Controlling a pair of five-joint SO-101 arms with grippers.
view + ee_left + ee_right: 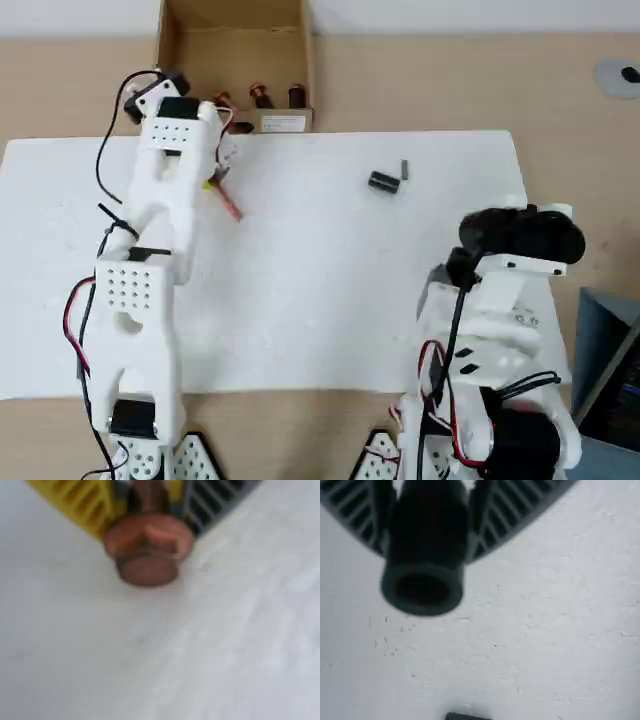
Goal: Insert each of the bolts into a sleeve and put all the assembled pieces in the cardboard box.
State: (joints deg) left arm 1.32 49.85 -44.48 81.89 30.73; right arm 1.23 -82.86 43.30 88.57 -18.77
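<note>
My left gripper (pixel 217 176) is shut on a copper bolt (pixel 231 203), which slants down toward the white mat (pixel 320 300); in the left wrist view the bolt's head (pixel 147 550) sits between a yellow finger (pixel 75 505) and a black one. My right gripper (pixel 427 510) is shut on a black sleeve (pixel 424 560), open end outward, just above the mat. A loose black sleeve (pixel 383 182) and a small grey bolt (pixel 405 170) lie on the mat at the back right. The cardboard box (pixel 180 60) stands behind the mat with three pieces (pixel 260 96) along its near wall.
The right arm's body (pixel 500 300) covers the mat's right side. A blue object (pixel 610 350) stands off the mat at the right edge and a grey disc (pixel 618 76) lies on the wooden table at the back right. A dark object (pixel 467 716) lies on the mat.
</note>
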